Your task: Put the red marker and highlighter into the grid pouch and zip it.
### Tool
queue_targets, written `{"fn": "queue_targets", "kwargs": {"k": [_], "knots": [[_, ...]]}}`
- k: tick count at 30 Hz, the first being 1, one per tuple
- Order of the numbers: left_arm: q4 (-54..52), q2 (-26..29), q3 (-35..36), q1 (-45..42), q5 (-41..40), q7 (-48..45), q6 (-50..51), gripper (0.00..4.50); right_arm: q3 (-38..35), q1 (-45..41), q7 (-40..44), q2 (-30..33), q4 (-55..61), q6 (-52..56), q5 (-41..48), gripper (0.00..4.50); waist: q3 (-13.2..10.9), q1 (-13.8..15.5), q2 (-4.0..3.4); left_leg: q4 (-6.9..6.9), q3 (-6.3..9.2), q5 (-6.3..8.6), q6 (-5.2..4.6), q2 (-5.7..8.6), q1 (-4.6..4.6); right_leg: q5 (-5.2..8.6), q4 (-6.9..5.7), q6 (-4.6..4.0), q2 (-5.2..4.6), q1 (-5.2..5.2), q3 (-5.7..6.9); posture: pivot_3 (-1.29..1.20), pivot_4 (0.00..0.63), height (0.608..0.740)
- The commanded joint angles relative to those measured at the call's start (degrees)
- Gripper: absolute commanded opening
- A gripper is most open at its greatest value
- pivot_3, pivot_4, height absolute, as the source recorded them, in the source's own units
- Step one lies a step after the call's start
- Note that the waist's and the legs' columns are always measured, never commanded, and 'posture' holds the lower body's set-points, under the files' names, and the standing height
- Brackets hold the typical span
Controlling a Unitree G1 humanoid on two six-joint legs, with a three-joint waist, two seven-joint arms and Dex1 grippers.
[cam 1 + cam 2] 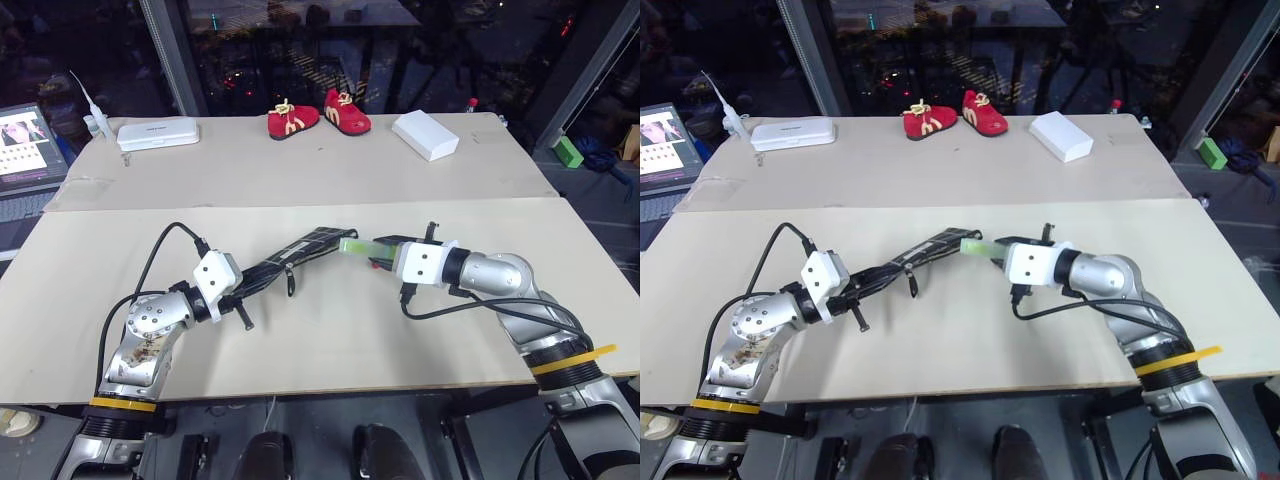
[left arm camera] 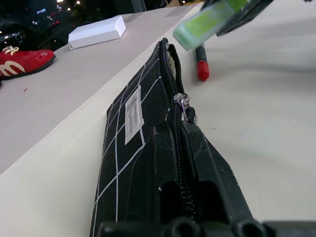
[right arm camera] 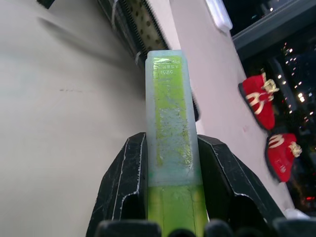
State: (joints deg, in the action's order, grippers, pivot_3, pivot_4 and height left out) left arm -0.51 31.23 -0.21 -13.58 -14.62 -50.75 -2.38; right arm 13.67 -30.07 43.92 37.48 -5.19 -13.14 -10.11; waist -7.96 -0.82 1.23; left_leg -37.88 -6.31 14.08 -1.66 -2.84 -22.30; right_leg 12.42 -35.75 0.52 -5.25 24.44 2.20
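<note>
While neither pen is inside yet, the task is under way: the grid pouch [image 1: 290,259] is held up off the table [image 1: 330,330] with its zipper partly drawn back, so the end far from the left gripper [image 2: 182,168] gapes open. That gripper's two black fingers are clamped tight on the closed end of the pouch, one on each side of the zipper line, and the zipper pull sits just ahead of the fingertips.

The right gripper [image 3: 170,163] has its fingers narrowed around the highlighter [image 3: 170,128], which is pinched between the pads and sticks out well past the fingertips. Its free end points at the pouch's open mouth and lies just short of it; whether it touches the fabric cannot be told.

The red marker [image 2: 201,63] lies on the table beside the open end of the pouch, under the extended highlighter and apart from both pairs of fingers.

By this reading, what remains is most of the job: sliding the highlighter in, picking up and inserting the marker, then pulling the zipper shut.
</note>
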Motion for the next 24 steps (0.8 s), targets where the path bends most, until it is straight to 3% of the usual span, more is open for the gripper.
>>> {"fn": "queue_targets", "kwargs": {"k": [1, 24], "knots": [[-1.39, 0.35, 0.55, -1.14, -0.50, -0.16, -0.14, 0.00, -1.10, -1.61, -0.60, -0.54, 0.51, 0.18, -0.04, 1.07, 0.00, 0.00, 0.00, 0.00, 0.00, 0.00, 0.00, 0.00, 0.01, 0.00, 0.00, 0.00, 0.00, -0.01, 0.00, 0.00, 0.150, 0.740], [-2.78, 0.44, 0.08, -0.20, 0.39, -0.16, -0.69, 0.00, 3.90, -6.82, -1.11, -4.70, -7.56, -4.99, -5.64, 1.07, 0.00, 0.00, 0.00, 0.00, 0.00, -0.01, 0.01, 0.00, 0.01, 0.00, -0.02, 0.00, 0.02, 0.00, 0.01, 0.00, 0.150, 0.740]]}}
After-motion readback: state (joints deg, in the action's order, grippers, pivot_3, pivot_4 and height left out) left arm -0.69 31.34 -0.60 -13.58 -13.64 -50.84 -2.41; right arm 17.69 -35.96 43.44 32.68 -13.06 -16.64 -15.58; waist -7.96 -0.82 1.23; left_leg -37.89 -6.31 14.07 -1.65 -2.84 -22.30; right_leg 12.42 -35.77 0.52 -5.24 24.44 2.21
